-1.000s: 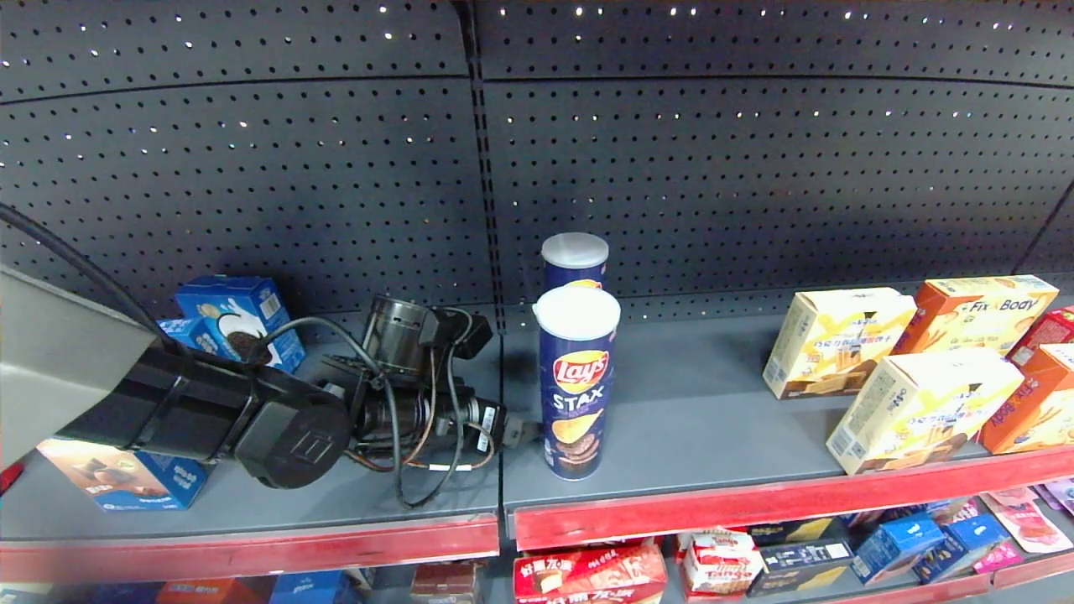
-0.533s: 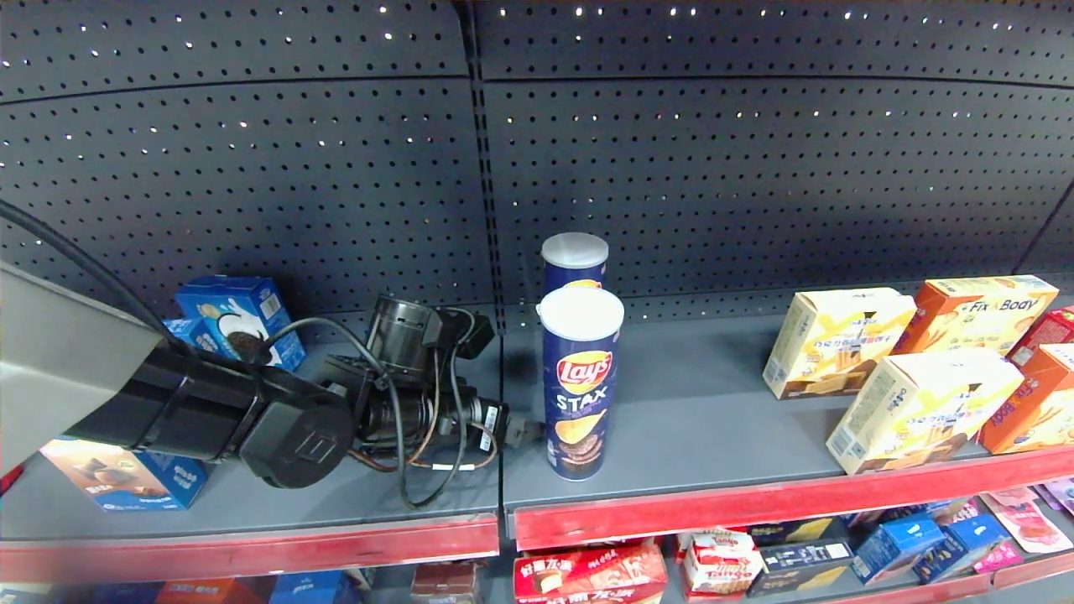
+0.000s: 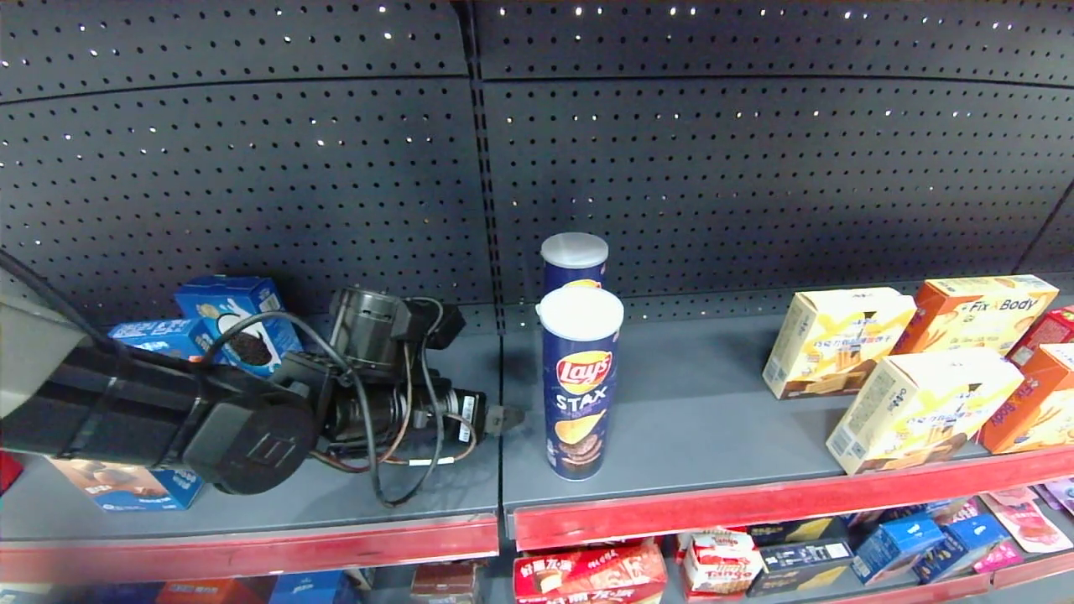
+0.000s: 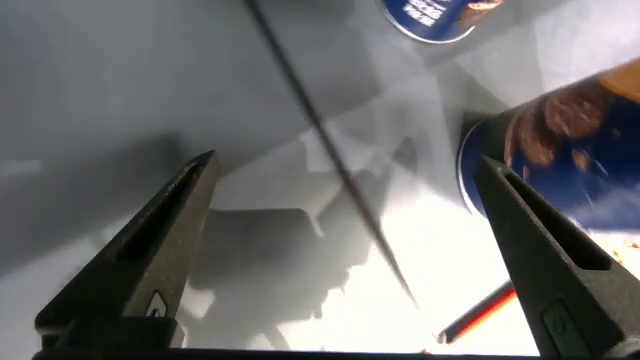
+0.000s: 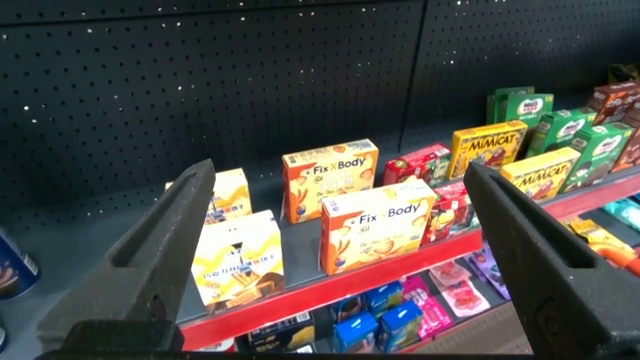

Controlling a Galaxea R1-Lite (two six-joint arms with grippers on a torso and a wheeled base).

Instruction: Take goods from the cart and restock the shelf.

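Two tall blue chip cans with white lids stand upright on the grey shelf, one in front and one behind it. My left arm lies low over the shelf to the left of them. Its gripper points at the front can, a short gap away from it. The left gripper is open with nothing between its fingers, and the front can shows beside one finger, the rear can farther off. My right gripper is open and holds nothing, away from the shelf, facing boxed goods.
Blue cookie boxes stand behind my left arm, another under it near the red shelf lip. Yellow and orange boxes fill the shelf's right side. The pegboard wall closes the back. A lower shelf holds several packs.
My left arm has drawn back to the left, away from the front can, widening the gap. Both cans stay upright.
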